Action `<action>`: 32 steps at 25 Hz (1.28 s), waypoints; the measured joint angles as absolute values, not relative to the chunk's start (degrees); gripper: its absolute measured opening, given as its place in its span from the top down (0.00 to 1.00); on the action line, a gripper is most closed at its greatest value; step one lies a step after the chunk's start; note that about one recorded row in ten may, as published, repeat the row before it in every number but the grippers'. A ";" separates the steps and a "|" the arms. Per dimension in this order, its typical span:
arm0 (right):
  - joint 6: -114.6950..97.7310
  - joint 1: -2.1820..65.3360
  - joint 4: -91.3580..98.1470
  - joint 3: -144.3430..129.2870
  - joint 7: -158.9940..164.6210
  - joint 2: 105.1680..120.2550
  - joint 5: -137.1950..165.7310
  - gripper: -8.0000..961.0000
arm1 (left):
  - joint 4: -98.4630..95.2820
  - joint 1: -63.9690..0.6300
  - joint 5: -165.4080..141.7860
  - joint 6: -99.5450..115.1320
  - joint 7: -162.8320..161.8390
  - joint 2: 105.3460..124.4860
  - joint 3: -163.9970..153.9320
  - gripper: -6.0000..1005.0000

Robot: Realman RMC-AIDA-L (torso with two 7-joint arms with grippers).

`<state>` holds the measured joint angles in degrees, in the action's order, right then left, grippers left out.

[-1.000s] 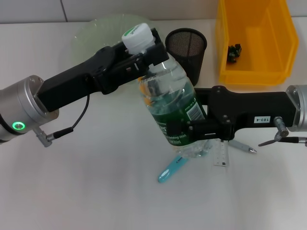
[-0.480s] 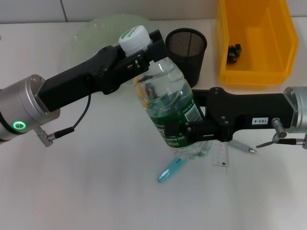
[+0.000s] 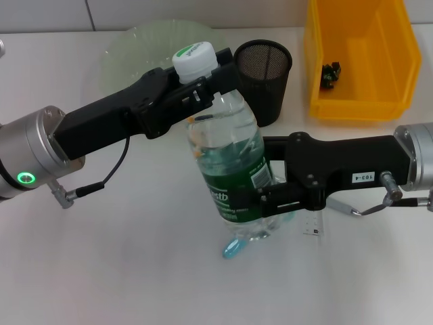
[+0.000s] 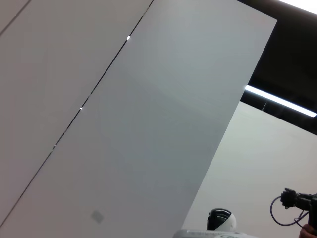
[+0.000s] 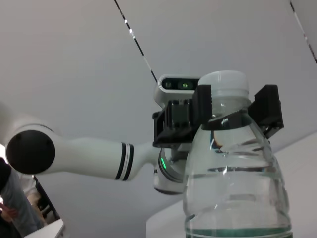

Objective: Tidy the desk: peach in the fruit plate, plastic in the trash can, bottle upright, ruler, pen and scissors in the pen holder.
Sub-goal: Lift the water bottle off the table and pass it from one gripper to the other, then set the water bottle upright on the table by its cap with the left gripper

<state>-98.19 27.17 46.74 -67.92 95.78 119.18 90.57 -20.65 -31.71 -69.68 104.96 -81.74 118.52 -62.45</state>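
Note:
A clear water bottle (image 3: pixel 223 145) with a white cap (image 3: pixel 195 57) and a green label stands nearly upright over the desk, its cap leaning slightly left. My left gripper (image 3: pixel 203 82) is shut on its neck, its black fingers (image 5: pixel 201 106) on both sides just under the cap. My right gripper (image 3: pixel 267 175) is shut on the lower body. Teal scissors (image 3: pixel 235 249) and a clear ruler (image 3: pixel 312 225) lie partly under the bottle and right arm. The black mesh pen holder (image 3: pixel 265 71) stands behind. The peach is not visible.
A yellow bin (image 3: pixel 358 101) with a small dark scrap inside stands at the back right. A pale green plate (image 3: pixel 145 40) sits at the back left, partly behind my left arm. A grey pen-like item (image 3: pixel 352 210) lies under the right arm.
The bottle has swung closer to upright and shifted left, with both grippers still holding it. Its base now covers more of the teal scissors.

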 joint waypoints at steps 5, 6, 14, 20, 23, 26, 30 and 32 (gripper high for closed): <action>-98.27 26.78 49.63 -67.53 98.42 119.13 91.81 0.13 | -21.87 -31.62 -71.59 104.83 -81.71 118.23 -62.31 0.57; -98.39 26.62 49.93 -67.28 98.70 119.10 91.82 0.13 | -22.40 -31.48 -71.99 104.83 -81.71 118.16 -62.19 0.57; -98.82 22.51 51.48 -61.80 99.39 118.62 91.89 0.13 | -28.92 -28.75 -76.00 103.58 -79.84 116.44 -58.90 0.57; -98.89 19.33 50.50 -57.44 97.48 118.46 92.03 0.13 | -29.89 -27.65 -80.94 99.70 -72.23 115.48 -52.70 0.57; -98.97 18.19 50.13 -57.19 96.44 118.46 92.55 0.13 | -29.95 -26.59 -81.60 96.64 -68.67 115.46 -51.25 0.57; -98.79 18.07 48.37 -56.74 94.87 118.47 93.46 0.13 | -30.09 -25.08 -81.64 92.89 -64.81 115.31 -51.15 0.57; -98.27 18.52 46.03 -56.67 93.81 118.48 94.44 0.13 | -30.30 -23.43 -81.64 89.68 -60.87 115.29 -50.03 0.57; -98.14 18.82 45.18 -56.66 93.33 118.48 94.52 0.13 | -30.31 -23.15 -81.62 88.53 -60.29 115.36 -49.62 0.57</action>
